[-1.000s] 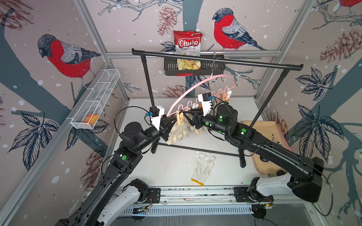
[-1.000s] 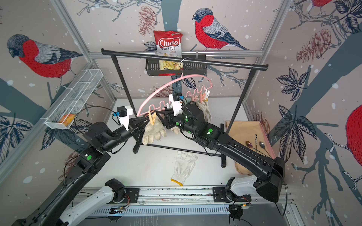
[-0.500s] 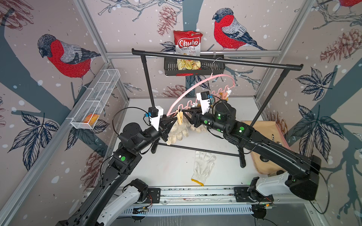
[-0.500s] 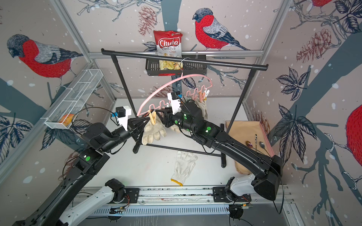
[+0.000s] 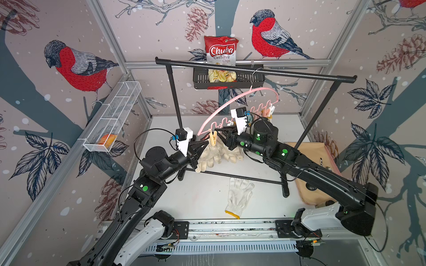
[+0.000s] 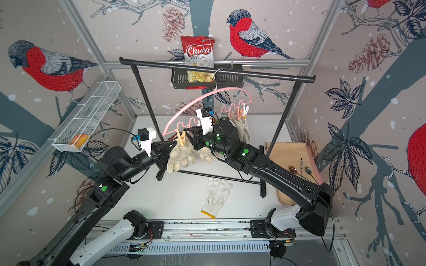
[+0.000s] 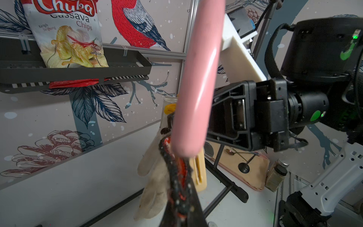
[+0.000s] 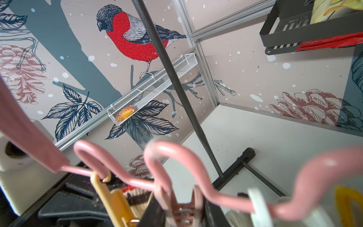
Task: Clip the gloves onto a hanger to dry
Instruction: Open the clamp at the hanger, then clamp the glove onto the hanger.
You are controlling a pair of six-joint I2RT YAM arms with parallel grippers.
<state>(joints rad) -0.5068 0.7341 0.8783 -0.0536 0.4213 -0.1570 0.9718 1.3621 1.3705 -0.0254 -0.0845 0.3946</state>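
Observation:
The pink hanger [image 5: 230, 101] hangs by its hook from the black rack. My left gripper [image 5: 204, 144] is shut on the striped cuff of a cream glove [image 5: 208, 156], held up at the yellow peg [image 5: 213, 138] on the hanger's low end. In the left wrist view the glove [image 7: 155, 186] dangles behind the shut jaws. My right gripper [image 8: 180, 214] is closing round a pink peg [image 8: 176, 204], its fingers on both sides of the handles. A second glove [image 5: 231, 153] hangs under that arm. A white knitted glove [image 5: 238, 197] lies flat on the table. More gloves [image 6: 242, 129] hang at the hanger's far end.
The black rack's top bar [image 5: 253, 71] and its floor bar [image 5: 242, 178] cross the workspace. A chips bag [image 5: 220, 51] stands in a black basket on the back wall. A white wire shelf [image 5: 115, 115] runs along the left wall. A beige mat [image 6: 297, 161] with spoons lies at right.
My right gripper has stayed at the pink peg on the hanger's peg row and its jaws have narrowed onto it. The left gripper has stayed put with the glove.

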